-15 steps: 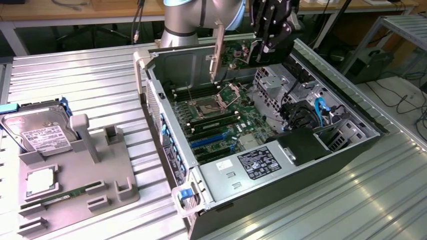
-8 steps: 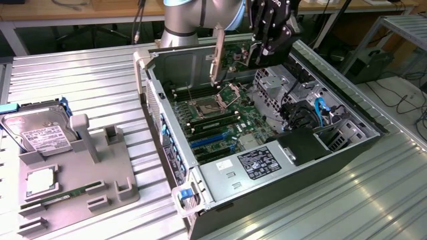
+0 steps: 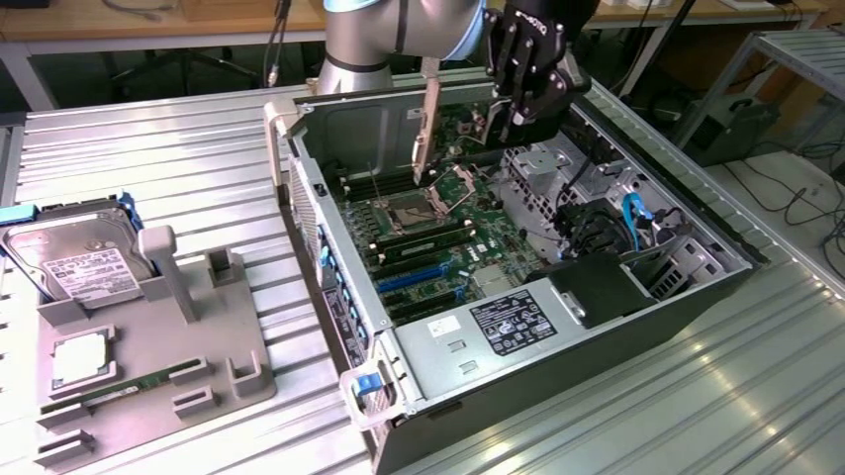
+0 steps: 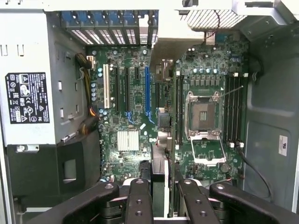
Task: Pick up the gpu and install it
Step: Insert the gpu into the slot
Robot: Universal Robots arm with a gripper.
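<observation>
The gpu (image 3: 456,124) hangs on edge above the open computer case (image 3: 330,257), its silver bracket (image 3: 425,119) pointing down at the end far from my gripper (image 3: 513,121). My gripper is shut on the card's other end. In the wrist view the gpu (image 4: 159,177) runs edge-on between my two black fingers (image 4: 138,200) and away over the motherboard (image 4: 135,112). Its pale bracket (image 4: 166,42) blurs at the far end. My gripper (image 4: 159,198) holds the card over the strip between the blue expansion slot (image 4: 147,93) and the memory slots (image 4: 180,107).
The empty CPU socket (image 4: 204,114) and the power supply (image 3: 516,322) lie inside the case. On the exterior view's left, a grey fixture (image 3: 198,346) holds a silver hard drive (image 3: 79,262) and a narrow green memory stick (image 3: 119,391). A ribbed metal table (image 3: 172,168) surrounds everything.
</observation>
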